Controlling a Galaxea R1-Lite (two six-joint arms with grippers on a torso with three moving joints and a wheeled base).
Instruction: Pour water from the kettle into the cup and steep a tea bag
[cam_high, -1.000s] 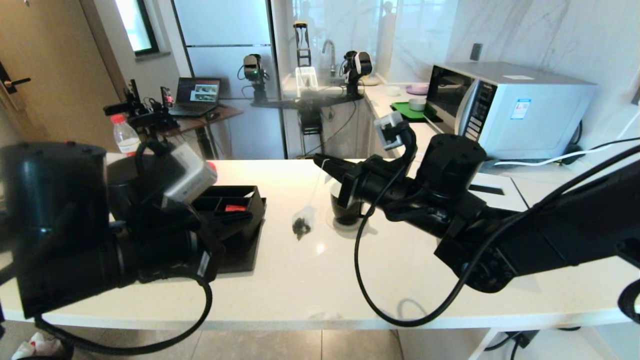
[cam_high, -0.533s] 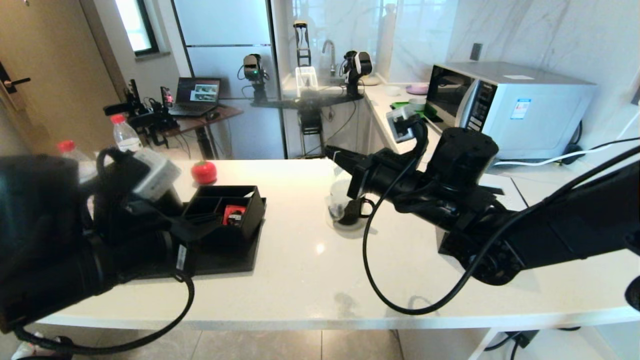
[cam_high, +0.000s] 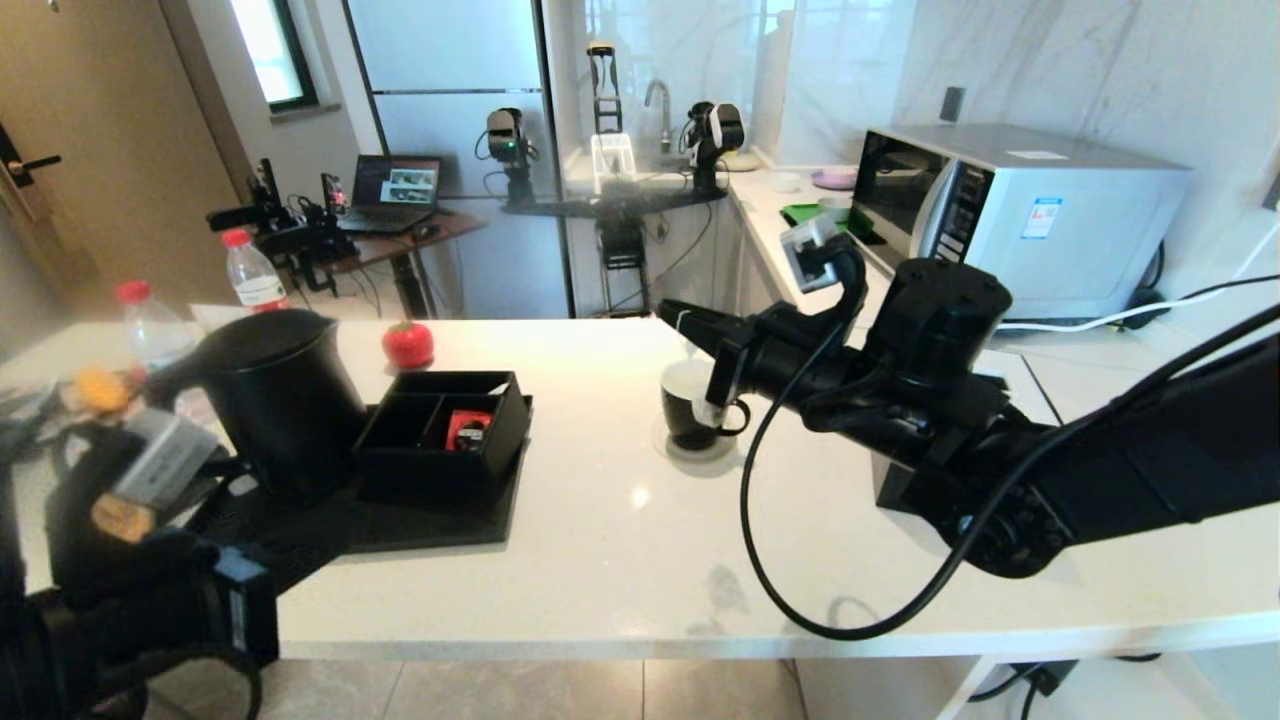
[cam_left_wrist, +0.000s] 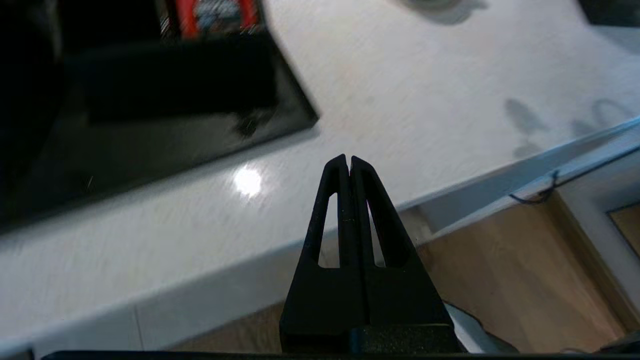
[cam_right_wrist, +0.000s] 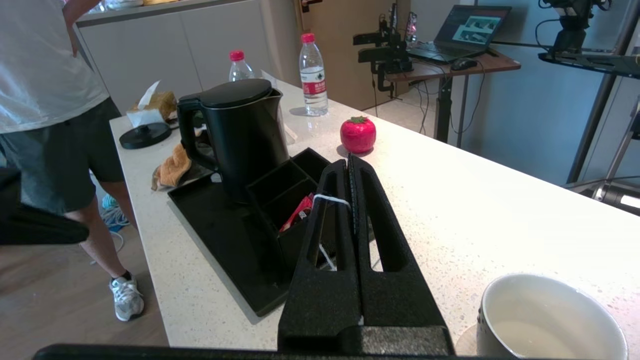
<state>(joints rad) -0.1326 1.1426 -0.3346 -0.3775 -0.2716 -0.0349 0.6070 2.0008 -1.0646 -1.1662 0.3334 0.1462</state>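
While the cup sat on the counter right of the kettle, the right claw hovered above its rim, pinching the tea bag string; bag itself hanging outside the cup. Left claw sat shut, empty, off the counter's near edge.

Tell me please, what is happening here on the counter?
A two-armed robot is making tea. Its right end effector is shut on the white string of a tea bag, above the black cup; the bag itself hangs outside the cup. The kettle stands upright on the black tray, with nothing holding it. The left end effector is shut, empty, low by the counter's near edge. A person stands beside the counter.
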